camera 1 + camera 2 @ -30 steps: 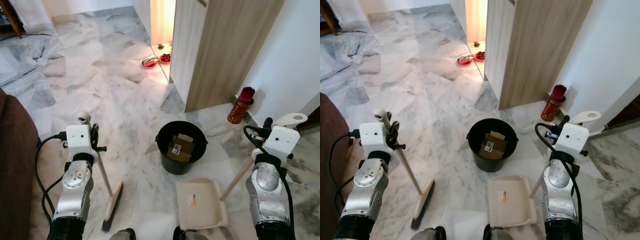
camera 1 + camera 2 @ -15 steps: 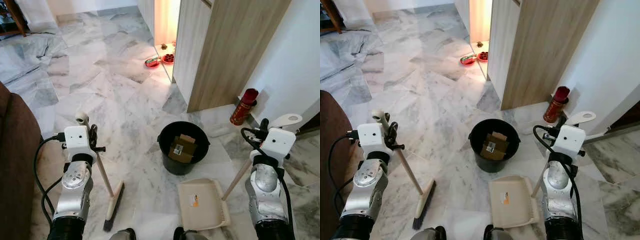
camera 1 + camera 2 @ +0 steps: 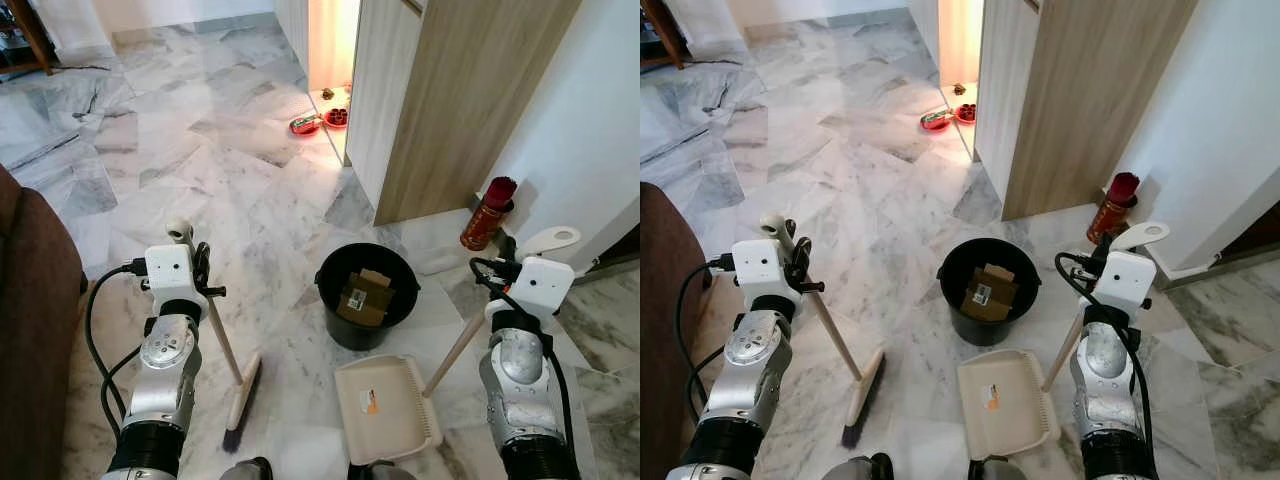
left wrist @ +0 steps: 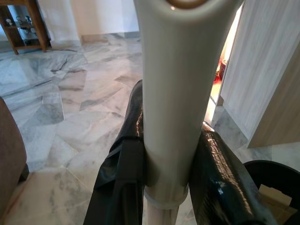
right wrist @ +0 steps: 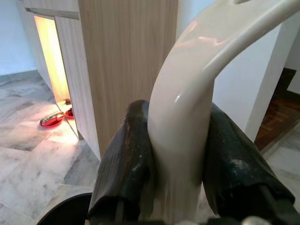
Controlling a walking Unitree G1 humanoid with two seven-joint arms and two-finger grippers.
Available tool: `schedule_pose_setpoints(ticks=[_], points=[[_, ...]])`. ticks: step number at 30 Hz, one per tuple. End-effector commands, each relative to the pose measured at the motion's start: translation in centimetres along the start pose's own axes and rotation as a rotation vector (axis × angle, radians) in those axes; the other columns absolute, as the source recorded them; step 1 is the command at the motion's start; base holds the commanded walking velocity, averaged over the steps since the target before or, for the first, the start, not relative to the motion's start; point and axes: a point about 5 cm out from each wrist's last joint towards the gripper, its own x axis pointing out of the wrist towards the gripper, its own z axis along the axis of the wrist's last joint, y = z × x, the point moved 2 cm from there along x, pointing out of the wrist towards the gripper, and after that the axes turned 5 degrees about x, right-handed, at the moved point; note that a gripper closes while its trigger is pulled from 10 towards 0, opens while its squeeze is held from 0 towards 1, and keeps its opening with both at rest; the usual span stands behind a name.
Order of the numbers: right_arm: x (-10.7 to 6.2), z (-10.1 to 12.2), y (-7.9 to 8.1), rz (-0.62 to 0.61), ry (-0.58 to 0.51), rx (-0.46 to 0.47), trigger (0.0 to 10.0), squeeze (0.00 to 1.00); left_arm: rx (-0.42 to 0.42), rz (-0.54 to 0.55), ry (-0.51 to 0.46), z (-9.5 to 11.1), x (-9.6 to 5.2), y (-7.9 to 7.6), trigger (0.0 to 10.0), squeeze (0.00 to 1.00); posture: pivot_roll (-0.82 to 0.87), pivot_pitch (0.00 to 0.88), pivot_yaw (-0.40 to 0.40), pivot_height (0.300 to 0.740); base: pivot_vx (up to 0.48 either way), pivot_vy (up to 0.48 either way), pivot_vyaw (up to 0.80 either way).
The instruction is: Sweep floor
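A pale wooden broom [image 3: 243, 395] stands slanted on the marble floor at my left. My left gripper [image 3: 196, 264] is shut on the top of its handle [image 4: 168, 93], with one black finger [image 4: 123, 164] on each side. A cream dustpan [image 3: 385, 408] lies flat on the floor in front of me, a small orange scrap on it. My right gripper [image 3: 506, 258] is shut on the dustpan's curved handle top [image 5: 185, 112]. Just beyond the pan stands a black bucket [image 3: 352, 336] holding a cardboard box [image 3: 362, 297].
A brown sofa [image 3: 30, 330] borders my left side. A wooden cabinet [image 3: 450, 90] and a white wall close off the right, with a red canister [image 3: 487, 212] at the wall's foot. Red bowls [image 3: 305, 125] lie by the lit gap further back.
The broom head has slid to the right and the dustpan to the left, bringing them closer together. Both arms have drawn inward. The view tilted slightly.
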Motion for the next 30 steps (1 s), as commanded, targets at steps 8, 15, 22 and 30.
schedule_pose_setpoints(ticks=[8, 15, 22, 30], points=[[0.3, 0.4, 0.3, 0.016, -0.027, 0.018, 10.0, 0.0, 0.001, -0.009, -0.034, 0.6, 0.3, -0.6, 10.0, 0.0, 0.03, 0.12, 0.011, 0.74, 0.0, 0.0, 0.0], [0.0, 0.1, 0.6, 0.029, -0.019, 0.021, 10.0, 0.0, -0.004, -0.012, -0.038, 0.5, 0.1, -0.8, 10.0, 0.0, 0.02, 0.113, -0.003, 0.74, 0.0, 0.0, 0.0], [-0.2, 0.1, 0.5, 0.034, -0.017, 0.02, 10.0, 0.0, -0.015, -0.022, -0.037, 0.4, 0.1, -1.4, 10.0, 0.0, 0.0, 0.1, -0.006, 0.74, 0.0, 0.0, 0.0], [-0.4, -0.1, 0.4, 0.035, -0.014, 0.017, 10.0, 0.0, -0.022, -0.03, -0.044, 0.4, 0.0, -1.8, 10.0, 0.0, -0.01, 0.084, -0.008, 0.74, 0.0, 0.0, 0.0]])
